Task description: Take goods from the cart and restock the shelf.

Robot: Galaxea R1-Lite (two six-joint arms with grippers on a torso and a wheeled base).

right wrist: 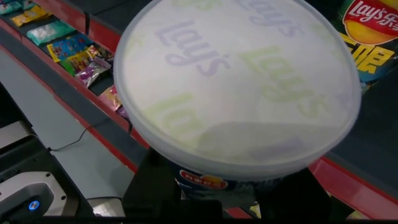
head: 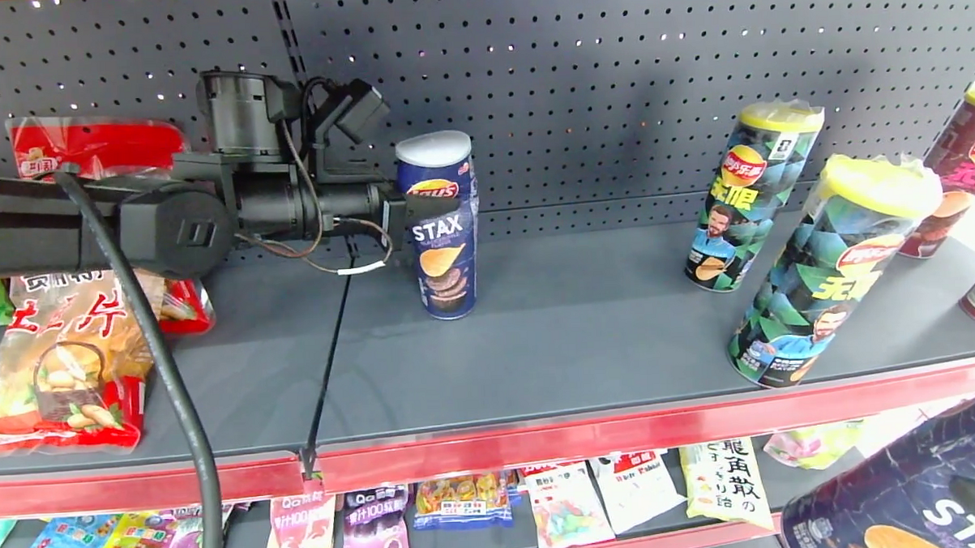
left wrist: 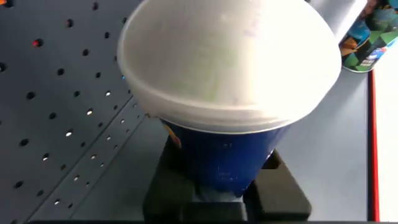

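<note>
— Starting at the left end of the upper shelf point(head: 539, 361): what there?
— Snack bags point(head: 61, 362), lying flat on it. Next along, reaching in level above the board, the left gripper point(head: 420, 213), closed around a blue chips can point(head: 446, 259).
— Looks like?
— Tall dark-blue tube with a pale plastic lid and pictured crisps on the side. Stands upright, base on the upper shelf, near its pegboard point(head: 610, 75) back. Gripped high up, just under the lid.
— Anything added by the left wrist?
— Looks down onto that lid, with black fingers point(left wrist: 283, 193) pressed to both sides of the blue wall. From the head, more of the label and the base.
— Further right on the upper shelf?
— Green cans point(head: 756, 200) with yellow lids, well apart from the blue one, then maroon cans point(head: 958, 176) at the far end.
— And past that end?
— Below and in front of the upper shelf, a second blue can point(head: 893, 495), clamped in the right gripper point(right wrist: 221, 200). Right wrist adds the broad printed lid from above; head adds the can's dark side.
</note>
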